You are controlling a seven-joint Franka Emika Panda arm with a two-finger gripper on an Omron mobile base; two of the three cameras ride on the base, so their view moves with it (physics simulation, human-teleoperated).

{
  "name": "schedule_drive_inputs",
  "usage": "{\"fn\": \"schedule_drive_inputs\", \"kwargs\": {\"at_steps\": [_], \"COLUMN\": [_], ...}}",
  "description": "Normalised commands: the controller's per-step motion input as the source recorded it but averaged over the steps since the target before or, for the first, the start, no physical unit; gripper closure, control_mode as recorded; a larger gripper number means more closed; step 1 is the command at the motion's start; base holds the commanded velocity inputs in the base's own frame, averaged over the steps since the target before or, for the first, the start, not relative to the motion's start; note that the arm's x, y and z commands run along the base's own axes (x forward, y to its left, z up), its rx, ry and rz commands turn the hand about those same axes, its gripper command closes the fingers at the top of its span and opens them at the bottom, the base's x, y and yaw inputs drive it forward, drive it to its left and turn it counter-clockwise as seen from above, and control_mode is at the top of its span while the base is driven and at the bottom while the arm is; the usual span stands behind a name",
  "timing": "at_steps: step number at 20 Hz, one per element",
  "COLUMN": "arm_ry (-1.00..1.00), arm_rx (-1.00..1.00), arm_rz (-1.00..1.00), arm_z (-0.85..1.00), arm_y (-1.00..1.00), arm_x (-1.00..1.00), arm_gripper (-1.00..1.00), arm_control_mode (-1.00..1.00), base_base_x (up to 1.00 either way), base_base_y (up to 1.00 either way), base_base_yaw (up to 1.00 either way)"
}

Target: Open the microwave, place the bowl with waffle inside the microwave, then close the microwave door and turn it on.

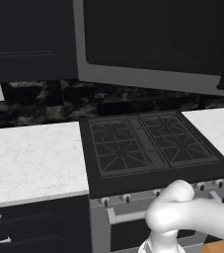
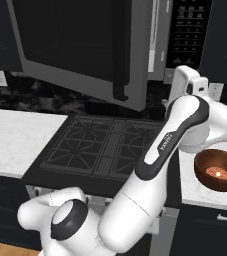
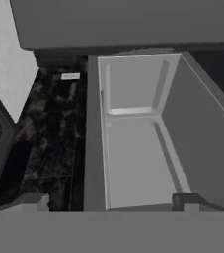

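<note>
A white robot arm rises in the foreground over a dark stove [image 2: 105,145]. Its gripper [image 3: 111,200] has both fingers spread wide, holding nothing, and faces the pale inside of the microwave [image 3: 133,148]. On the white counter [image 2: 200,195] to the right of the stove sits the reddish-brown bowl [image 2: 218,170] with the waffle [image 2: 218,173] in it. Beyond, the microwave door [image 2: 80,45] hangs swung open. Opening looks finished; the next move likely calls for reaching down to grasp the bowl's rim.
</note>
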Motion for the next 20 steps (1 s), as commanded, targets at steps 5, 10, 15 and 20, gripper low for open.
{"fn": "schedule_drive_inputs", "kwargs": {"at_steps": [5, 10, 15, 20], "arm_ry": [0.04, 0.04, 0.04, 0.00], "arm_rx": [0.01, 0.01, 0.01, 0.00], "arm_rz": [0.08, 0.08, 0.08, 0.17], "arm_z": [0.00, 0.00, 0.00, 0.06], "arm_y": [0.00, 0.00, 0.00, 0.03], "arm_x": [0.47, 0.59, 0.59, -0.02], "arm_gripper": [-1.00, -1.00, -1.00, -1.00], "arm_control_mode": [-1.00, -1.00, -1.00, -1.00], "base_base_x": [0.00, 0.00, 0.00, 0.00], "base_base_y": [0.00, 0.00, 0.00, 0.00], "base_base_yaw": [0.00, 0.00, 0.00, 0.00]}}
